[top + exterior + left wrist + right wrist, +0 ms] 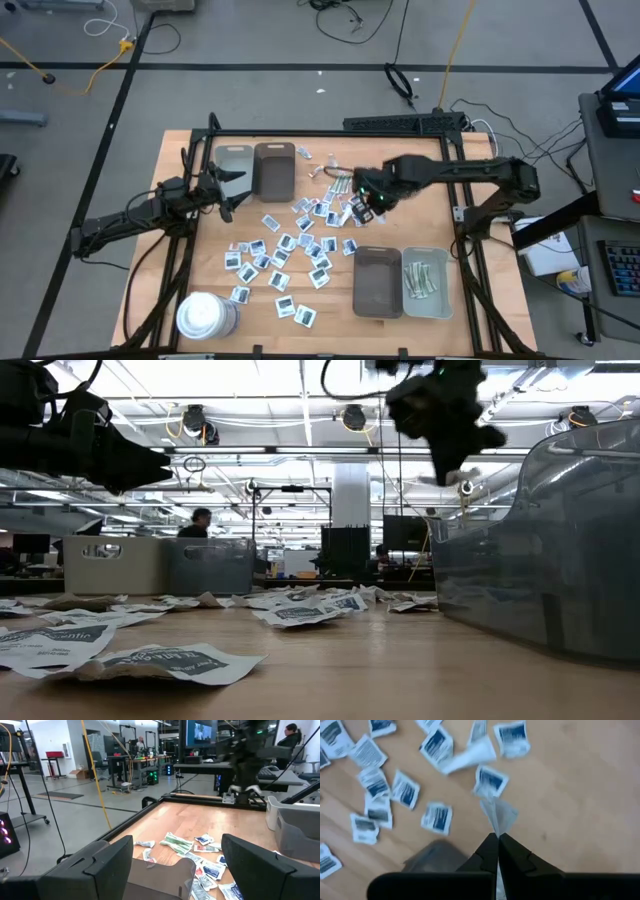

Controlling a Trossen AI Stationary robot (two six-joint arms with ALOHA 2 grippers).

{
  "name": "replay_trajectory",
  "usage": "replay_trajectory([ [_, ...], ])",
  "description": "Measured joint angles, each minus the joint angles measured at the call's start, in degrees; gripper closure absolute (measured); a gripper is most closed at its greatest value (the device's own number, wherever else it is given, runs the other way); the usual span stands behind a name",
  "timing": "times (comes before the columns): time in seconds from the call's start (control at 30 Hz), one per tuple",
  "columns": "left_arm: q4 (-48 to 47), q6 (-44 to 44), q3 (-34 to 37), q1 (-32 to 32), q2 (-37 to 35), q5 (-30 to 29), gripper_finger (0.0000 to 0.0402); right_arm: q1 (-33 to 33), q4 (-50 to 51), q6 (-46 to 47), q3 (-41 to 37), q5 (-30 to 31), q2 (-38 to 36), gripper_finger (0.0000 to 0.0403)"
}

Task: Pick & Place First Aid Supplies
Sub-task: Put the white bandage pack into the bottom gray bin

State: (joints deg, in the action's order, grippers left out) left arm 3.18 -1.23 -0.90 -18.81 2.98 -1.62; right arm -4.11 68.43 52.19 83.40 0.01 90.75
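Observation:
Many small white packets with dark-blue print [290, 250] lie scattered flat on the wooden table, also in the right wrist view [437, 817] and the low view [300, 612]. Pale green strips [340, 178] lie near the far edge, and more lie in the grey tray [425, 283]. My right gripper [365, 203] hovers above the right side of the scatter, shut on one pale packet [497, 815]. My left gripper [225, 190] hangs open above the table beside the brown tray [275, 170], touching nothing. My right gripper [497, 837] pinches one pale packet by its edge [496, 827] between the two fingertips, coming from above and pointing down. The packet hangs below the fingers, lifted clear of the table, and shows almost edge-on. In the low view it dangles under the raised gripper [465, 475].
A grey tray [235, 165] and a brown tray stand at the far left. A second brown tray [378, 280] and the grey tray stand at the near right. A large white cylinder [205, 315] stands at the near left corner. Bare wood lies right of the scatter.

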Motion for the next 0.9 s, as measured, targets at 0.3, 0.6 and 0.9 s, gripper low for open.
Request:
replay_trajectory([
  [0.3, 0.00, 0.00, 0.00, -0.01, 0.00, 0.01, 0.0096, 15.85, 9.00, 22.33, -0.01, 2.88, -1.45, 0.0403],
  [0.6, 0.00, 0.00, 0.01, 0.00, 0.00, 0.00, 0.0096, 29.80, 14.78, 43.57, -0.04, 0.92, -1.48, 0.0403],
  [0.9, 0.00, 0.00, 0.00, -0.02, 0.00, 0.01, 0.0096, 38.71, 14.87, 58.93, -0.04, -0.60, -1.45, 0.0403],
])
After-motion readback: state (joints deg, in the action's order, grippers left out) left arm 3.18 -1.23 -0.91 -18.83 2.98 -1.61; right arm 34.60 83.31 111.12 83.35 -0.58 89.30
